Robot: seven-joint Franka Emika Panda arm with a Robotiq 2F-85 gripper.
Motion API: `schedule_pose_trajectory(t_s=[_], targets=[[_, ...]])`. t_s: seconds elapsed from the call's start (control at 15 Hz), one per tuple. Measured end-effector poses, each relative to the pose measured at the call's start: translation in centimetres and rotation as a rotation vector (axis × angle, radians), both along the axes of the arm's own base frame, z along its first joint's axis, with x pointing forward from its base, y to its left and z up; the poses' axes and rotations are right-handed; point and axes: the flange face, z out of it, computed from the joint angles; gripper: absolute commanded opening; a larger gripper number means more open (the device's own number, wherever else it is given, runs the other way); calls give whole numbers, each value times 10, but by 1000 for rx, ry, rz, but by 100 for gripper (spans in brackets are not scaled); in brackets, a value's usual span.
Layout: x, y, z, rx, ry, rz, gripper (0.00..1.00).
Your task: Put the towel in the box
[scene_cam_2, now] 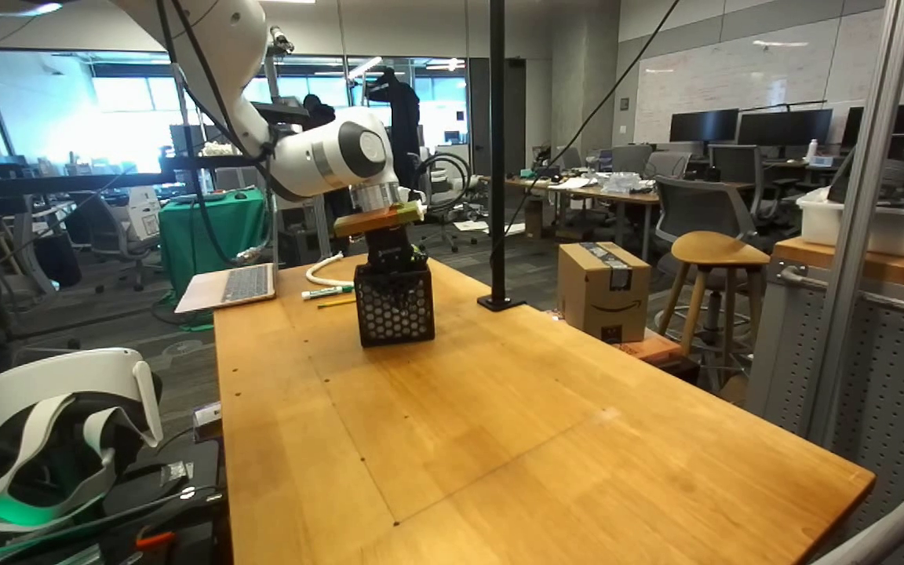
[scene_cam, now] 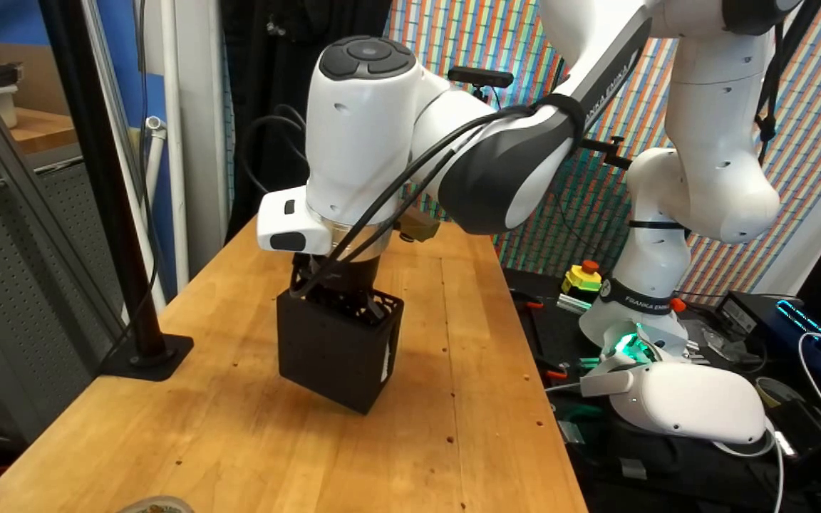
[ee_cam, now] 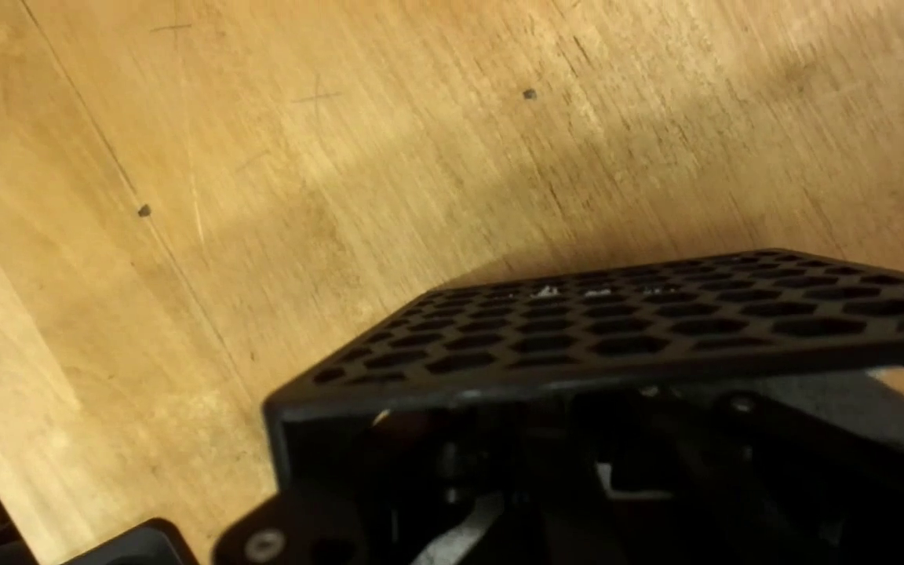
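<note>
The black honeycomb box (scene_cam: pixel 332 349) (scene_cam_2: pixel 397 308) stands on the wooden table in both exterior views. Its perforated wall (ee_cam: pixel 625 322) and rim cross the lower right of the wrist view. My gripper (scene_cam_2: pixel 391 253) points down into its top opening, with the fingertips hidden behind the walls. The jaws are slightly open; whether they pinch anything is too dark to see. No towel can be made out for certain. A pale patch (ee_cam: pixel 456 537) shows inside the dark box, and a white strip (scene_cam: pixel 385 361) at the box's side, but I cannot tell what either is.
A black post (scene_cam: pixel 136 214) is fixed at the table's edge beside the box. A green-and-white marker (scene_cam_2: pixel 329 291), a white cable (scene_cam_2: pixel 318 271) and a laptop (scene_cam_2: pixel 236 286) lie near the box. The rim of a round dish (scene_cam: pixel 157 506) shows at the bottom of an exterior view.
</note>
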Motion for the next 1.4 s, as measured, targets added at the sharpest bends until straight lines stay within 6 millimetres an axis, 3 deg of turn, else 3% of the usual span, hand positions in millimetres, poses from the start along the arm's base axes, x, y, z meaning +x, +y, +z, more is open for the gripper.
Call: schedule_pose_trajectory(t_s=[0.33, 0.4, 0.6, 1.0, 1.4], targets=[[8, 5, 0, -41, 26, -50, 18], [10, 5, 0, -44, 29, -57, 36], [14, 4, 2, -32, 29, -76, 49], [28, -2, 15, 38, -16, -115, 58], [31, 3, 40, 100, -85, -118, 58]])
